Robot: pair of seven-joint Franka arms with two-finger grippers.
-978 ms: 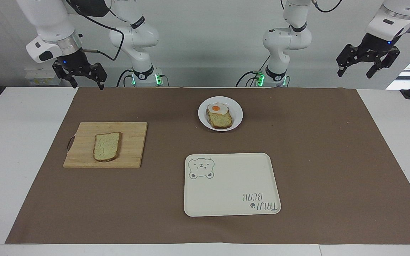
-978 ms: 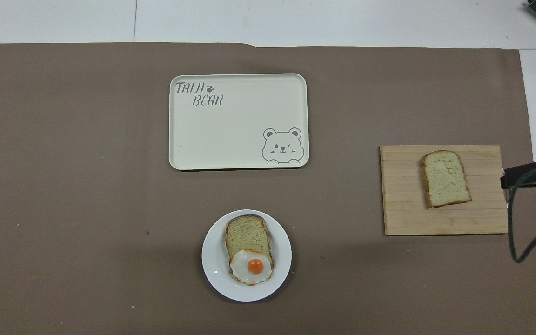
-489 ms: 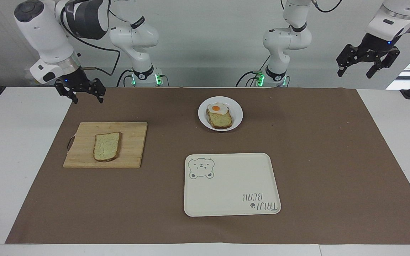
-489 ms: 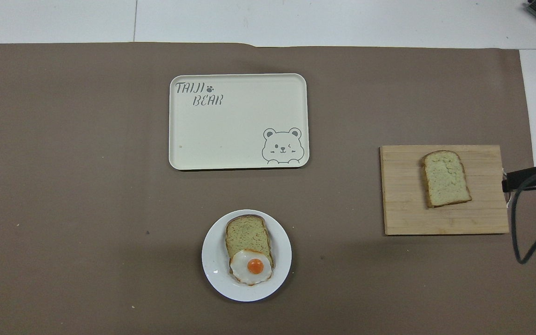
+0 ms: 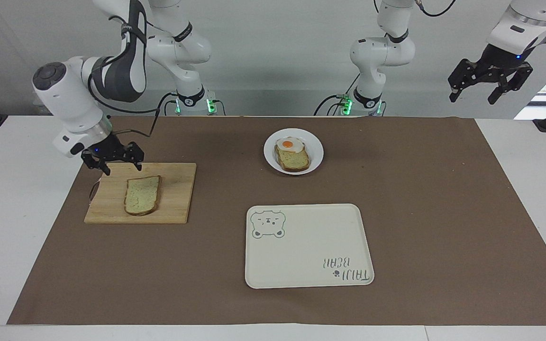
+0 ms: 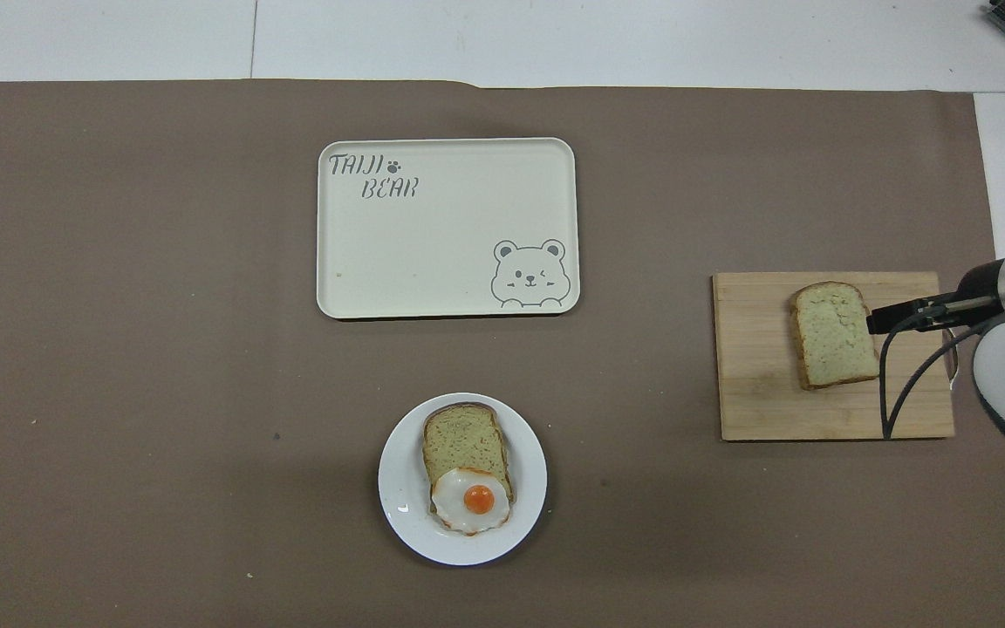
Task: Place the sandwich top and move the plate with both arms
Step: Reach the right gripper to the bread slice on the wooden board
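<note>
- Facing view: we see our right gripper [image 5: 120, 167], jaws spread and empty, at middle left over the cutting board [image 5: 178, 208] edge; the pale, dark-crusted sandwich top [image 5: 142, 194] lies below it; our left gripper [image 5: 473, 98] waits, spread and empty, upper right
- Overhead view: the plate [image 6: 399, 494] with egg slice [image 6: 467, 467] sits bottom centre, bare mat [image 6: 119, 349] around; the tray [image 6: 433, 262] lies above it

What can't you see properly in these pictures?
- Overhead view: the right tool shows only in part; its own arm covers the rest, over the cutting board edge.
- Overhead view: the left tool is almost all cut off by the picture's edge.
- Both views: the fried egg hides part of the bread slice under it.
</note>
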